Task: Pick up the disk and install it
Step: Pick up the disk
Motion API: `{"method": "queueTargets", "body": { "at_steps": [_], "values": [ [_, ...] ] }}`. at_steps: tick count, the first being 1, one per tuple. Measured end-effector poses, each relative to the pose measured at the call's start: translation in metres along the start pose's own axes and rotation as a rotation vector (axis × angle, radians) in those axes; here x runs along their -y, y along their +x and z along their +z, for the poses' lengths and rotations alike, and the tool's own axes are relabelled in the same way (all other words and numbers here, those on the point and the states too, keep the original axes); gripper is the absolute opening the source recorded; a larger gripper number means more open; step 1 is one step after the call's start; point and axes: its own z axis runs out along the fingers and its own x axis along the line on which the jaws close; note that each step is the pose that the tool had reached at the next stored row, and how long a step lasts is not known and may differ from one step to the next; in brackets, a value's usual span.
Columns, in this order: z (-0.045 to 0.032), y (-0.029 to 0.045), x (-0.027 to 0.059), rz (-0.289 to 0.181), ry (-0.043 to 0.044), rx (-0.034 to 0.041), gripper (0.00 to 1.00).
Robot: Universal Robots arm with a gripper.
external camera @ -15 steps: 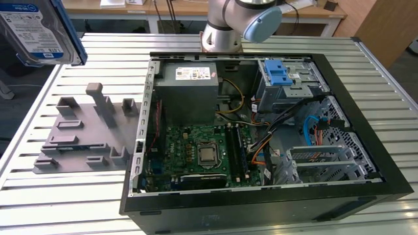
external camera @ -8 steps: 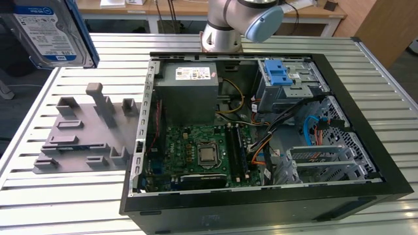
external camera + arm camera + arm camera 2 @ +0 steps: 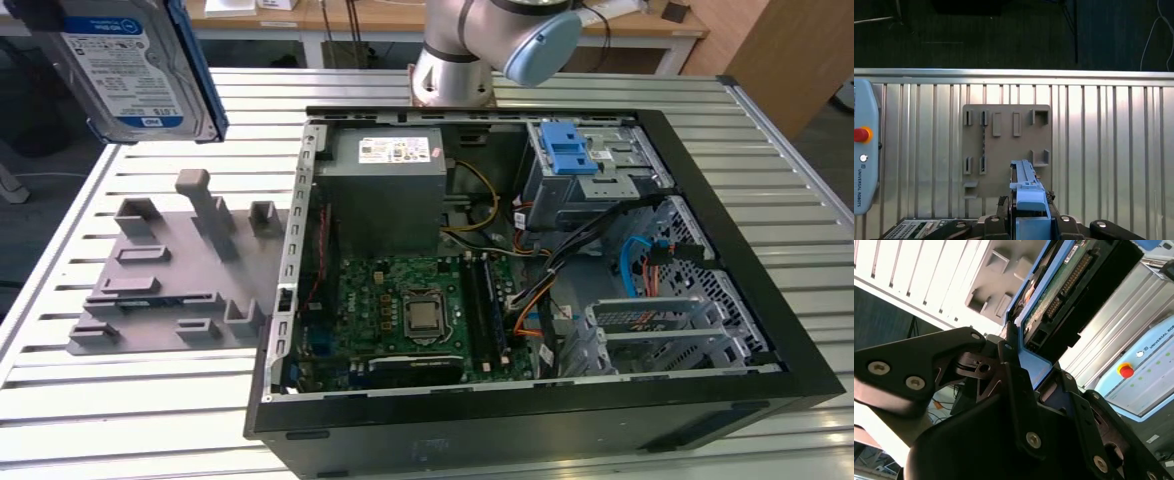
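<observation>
Aloft at the exterior view's left, the disk (image 3: 134, 65), a flat silver-metal hard drive w/ blue-and-white label and blue side rails, hangs above the grey slotted plastic fixture (image 3: 174, 270). In the second wrist view the black gripper (image 3: 1021, 367) is clamped on one end of it. Pick-up looks done, install not. To the right, the open black computer case (image 3: 534, 250) w/ silver blue-latched cage (image 3: 583, 160). Seating the disk prob. calls for rails squared to a bay.

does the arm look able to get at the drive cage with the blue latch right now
Probably yes. The case is open on top and nothing covers the cage; cables lie beside it, not over it. The arm holds the disk high over the grey fixture, clear of the case.
</observation>
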Motion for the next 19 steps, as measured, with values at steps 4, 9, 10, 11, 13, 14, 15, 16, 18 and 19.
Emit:
{"method": "queueTargets", "body": {
  "at_steps": [4,9,10,11,13,14,15,16,18,19],
  "values": [
    [-0.0004,0.003,0.0098,0.0,-0.0001,0.0,0.36],
    [-0.0008,0.0069,0.0207,0.0,0.0,0.0,0.36],
    [-0.0009,0.0077,0.0228,0.0,0.0,0.0,0.36],
    [-0.001,0.0081,0.0251,0.0,0.0,0.0,0.36],
    [-0.0011,0.0089,0.0299,0.0,-0.0001,0.0,0.36],
    [-0.0012,0.0093,0.0323,0.0,0.0,0.0,0.36],
    [-0.0013,0.0098,0.0349,0.0,0.0,0.0,0.36],
    [-0.0014,0.0103,0.0377,0.0,-0.0001,0.0,0.36],
    [-0.0015,0.0113,0.0428,0.0,0.0,0.0,0.36],
    [-0.0016,0.0118,0.0453,0.0,0.0,0.0,0.36]
  ]
}}
